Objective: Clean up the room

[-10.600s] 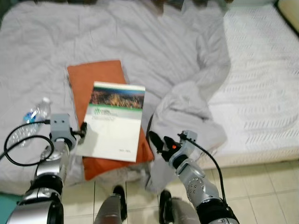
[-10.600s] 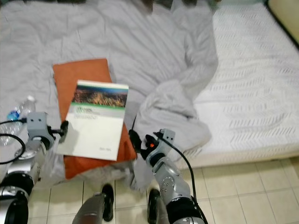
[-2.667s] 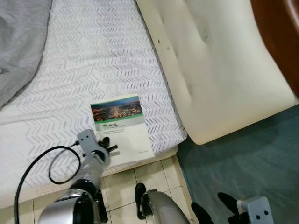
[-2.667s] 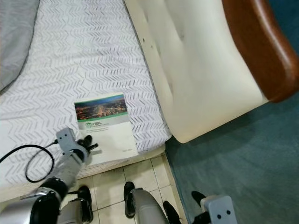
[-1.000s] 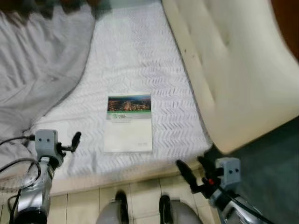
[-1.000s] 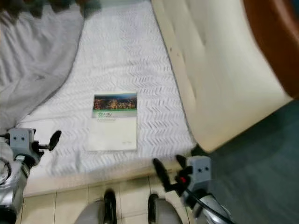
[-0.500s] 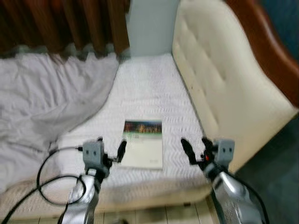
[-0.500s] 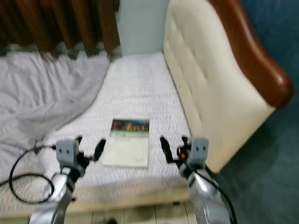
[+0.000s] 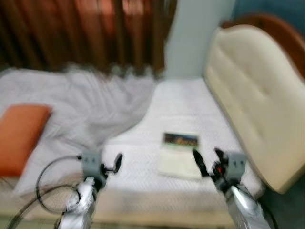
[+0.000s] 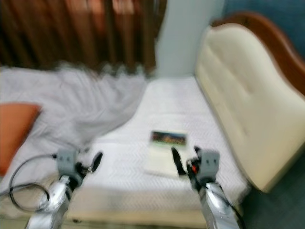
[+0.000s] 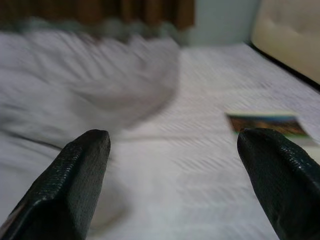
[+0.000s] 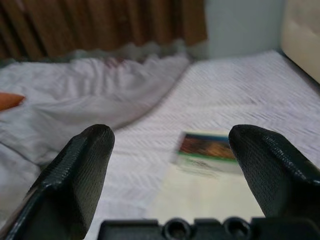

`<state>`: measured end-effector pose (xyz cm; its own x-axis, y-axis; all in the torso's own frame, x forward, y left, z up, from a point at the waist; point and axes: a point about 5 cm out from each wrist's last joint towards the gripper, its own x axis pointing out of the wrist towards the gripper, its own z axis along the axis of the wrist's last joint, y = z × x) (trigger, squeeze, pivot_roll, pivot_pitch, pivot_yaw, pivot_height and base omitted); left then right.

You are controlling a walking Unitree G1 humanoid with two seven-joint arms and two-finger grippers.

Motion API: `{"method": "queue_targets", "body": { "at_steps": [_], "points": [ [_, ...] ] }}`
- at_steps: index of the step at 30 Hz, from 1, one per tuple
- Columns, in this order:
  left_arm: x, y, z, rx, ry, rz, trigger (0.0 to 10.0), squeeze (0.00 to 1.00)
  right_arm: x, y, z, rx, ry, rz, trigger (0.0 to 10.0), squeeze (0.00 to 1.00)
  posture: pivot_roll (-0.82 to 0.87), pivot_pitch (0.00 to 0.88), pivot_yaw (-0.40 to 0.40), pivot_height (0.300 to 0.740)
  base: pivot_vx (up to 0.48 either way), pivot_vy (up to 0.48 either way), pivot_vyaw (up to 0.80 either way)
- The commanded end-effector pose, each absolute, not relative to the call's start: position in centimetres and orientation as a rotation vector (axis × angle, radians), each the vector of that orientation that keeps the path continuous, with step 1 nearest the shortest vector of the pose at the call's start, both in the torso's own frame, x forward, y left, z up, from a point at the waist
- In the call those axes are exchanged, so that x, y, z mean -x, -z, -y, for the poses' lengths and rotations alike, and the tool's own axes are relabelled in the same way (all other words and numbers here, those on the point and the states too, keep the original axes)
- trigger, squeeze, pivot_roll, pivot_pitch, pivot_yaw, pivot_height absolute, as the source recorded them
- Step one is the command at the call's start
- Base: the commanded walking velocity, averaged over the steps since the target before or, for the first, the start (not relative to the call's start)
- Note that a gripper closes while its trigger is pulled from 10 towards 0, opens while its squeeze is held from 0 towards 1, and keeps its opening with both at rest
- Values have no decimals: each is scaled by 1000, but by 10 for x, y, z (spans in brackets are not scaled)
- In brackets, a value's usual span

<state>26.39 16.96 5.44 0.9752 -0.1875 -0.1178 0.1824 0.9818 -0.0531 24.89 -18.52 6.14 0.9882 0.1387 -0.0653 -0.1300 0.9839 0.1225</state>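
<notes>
- Right gripper (image 9: 208, 161) released, fingers spread, lower right of frame, just beside booklet (image 9: 179, 155); nothing held
- Left gripper (image 11: 175, 182) released, lower left, empty
- Booklet flat on white mattress (image 9: 186, 109), centre right, near cream headboard (image 9: 252, 109)
- Grey blanket (image 9: 90, 107) bunched left; orange pillow (image 9: 19, 136) far left; picture blurred

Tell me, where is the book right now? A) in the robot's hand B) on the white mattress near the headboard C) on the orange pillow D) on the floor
B: the book lies flat on the white mattress, near the cream headboard, with both grippers open and holding nothing.
</notes>
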Motion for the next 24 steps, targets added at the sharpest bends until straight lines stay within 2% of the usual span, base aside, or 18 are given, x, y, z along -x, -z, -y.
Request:
{"method": "queue_targets", "body": {
  "at_steps": [1, 2, 5, 24],
  "points": [
    [-269, -77, -169, 5, 201, -14, 10000, 0, -257, -85, 183, -98, -133, 43, 10000, 0, -34, 0, -11, 740, 0, 480, 0],
    [-267, -90, -166, 12, 216, 39, 10000, 0, -256, -94, 185, -107, -117, 90, 10000, 0, -23, 0, -16, 740, 0, 480, 0],
    [-268, -99, -164, 41, 237, 54, 10000, 0, -257, -93, 183, -120, -127, 83, 10000, 0, -3, 0, -21, 740, 0, 480, 0],
    [-265, -79, -182, 97, 152, -59, 10000, 0, -264, -81, 166, -139, -214, 17, 10000, 0, 17, 0, -30, 740, 0, 480, 0]
  ]
}}
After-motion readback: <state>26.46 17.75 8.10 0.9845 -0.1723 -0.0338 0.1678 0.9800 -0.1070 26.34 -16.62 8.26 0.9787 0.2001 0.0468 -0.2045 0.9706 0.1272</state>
